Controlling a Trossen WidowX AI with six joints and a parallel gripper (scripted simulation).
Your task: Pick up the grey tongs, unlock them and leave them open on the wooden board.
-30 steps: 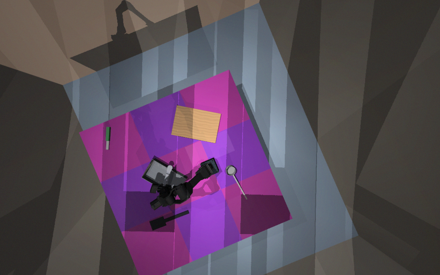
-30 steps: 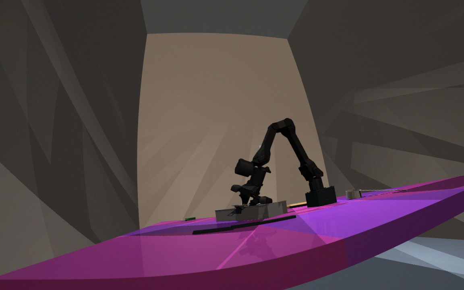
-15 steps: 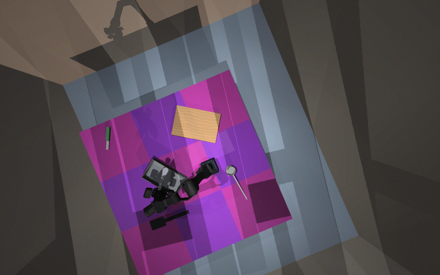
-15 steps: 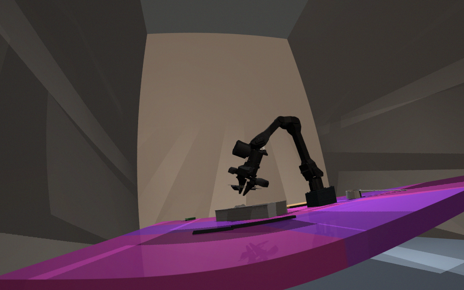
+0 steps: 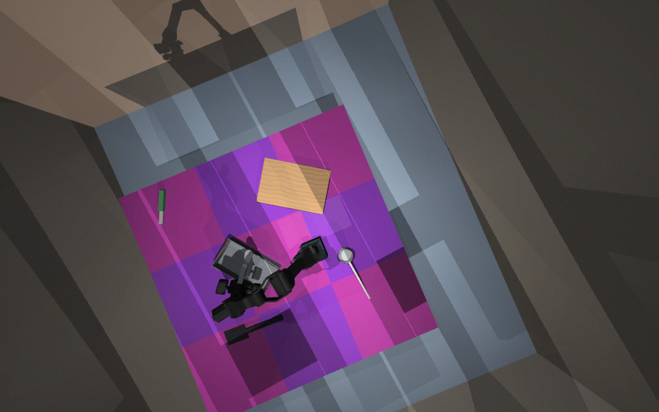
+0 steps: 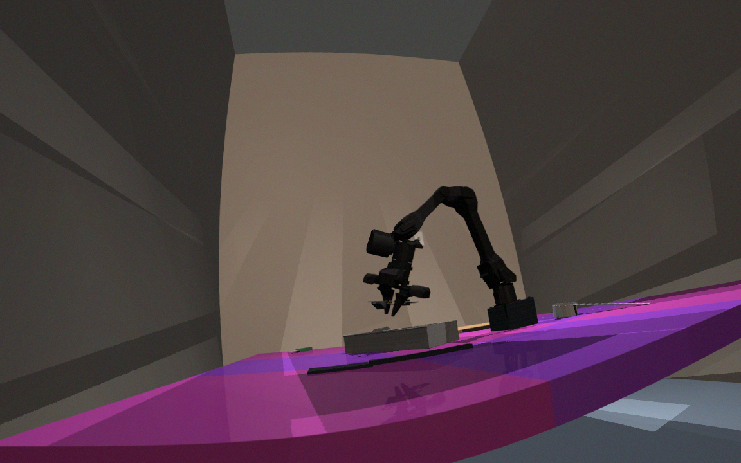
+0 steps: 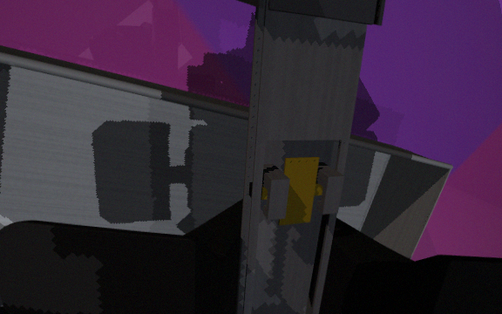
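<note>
One unlabelled grey tongs between black fingers.

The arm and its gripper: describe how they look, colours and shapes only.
The arm is matte black throughout, built of slim boxy links with rounded joint housings, on a black block base. The gripper has two short, tapering black fingers. No cables or markings are discernible.

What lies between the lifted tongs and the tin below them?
Nothing. The exterior view shows the hand shut on the tongs, level above the tin, with only the tan wall visible through the gap.
</note>
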